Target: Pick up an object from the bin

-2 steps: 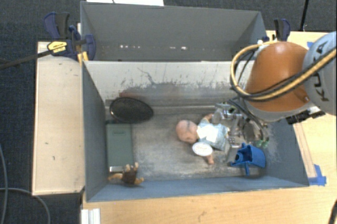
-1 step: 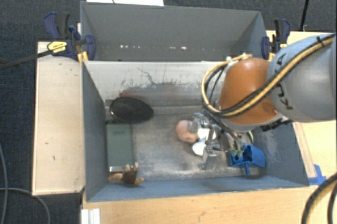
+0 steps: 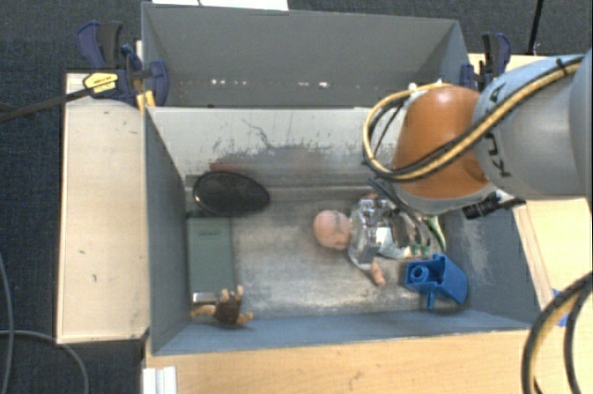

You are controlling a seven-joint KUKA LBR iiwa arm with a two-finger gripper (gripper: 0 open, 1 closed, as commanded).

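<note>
The gripper [image 3: 371,242] sits right beside the silver-clothed doll in the middle of the bin [image 3: 171,197], I cannot tell if its jaws are spread or pressed together, and a bump could shift the doll.

One camera looks down on the bin [image 3: 306,58] from above, offset toward its near wall, far enough to frame all four walls; the arm [image 3: 547,142] enters at right.

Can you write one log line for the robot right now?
gripper: low in bin | nearest: doll's silver-clothed body | also near: blue plastic piece
</note>
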